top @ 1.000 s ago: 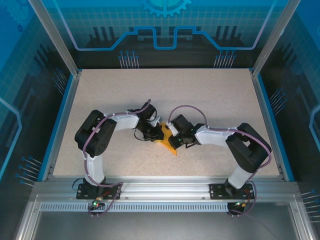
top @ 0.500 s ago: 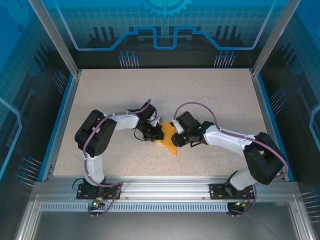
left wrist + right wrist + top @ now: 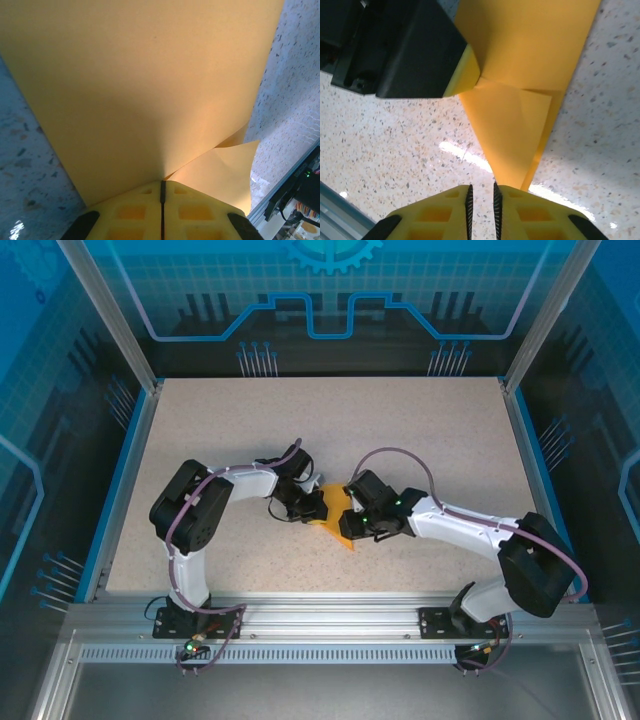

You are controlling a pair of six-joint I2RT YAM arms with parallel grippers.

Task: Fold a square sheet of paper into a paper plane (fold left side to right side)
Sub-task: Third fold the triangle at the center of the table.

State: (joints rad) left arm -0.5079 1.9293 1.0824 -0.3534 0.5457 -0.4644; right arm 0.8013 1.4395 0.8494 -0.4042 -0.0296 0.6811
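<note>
Overhead, the orange sheet of paper (image 3: 333, 502) lies mid-table as a folded, pointed strip between the left gripper (image 3: 316, 507) and the right gripper (image 3: 348, 522). Left wrist: jaws clamped on its smooth edge, one flap lifted. Right wrist: jaws narrow at its near tip; cannot tell whether they grip it.

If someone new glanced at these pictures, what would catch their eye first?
First, the folded orange paper at the middle of the speckled table, where both arms bend inward to meet over it. The left gripper is shut on one edge, the sheet fanning out from its fingers. The right gripper sits at the paper's pointed tip, fingers nearly together.
</note>
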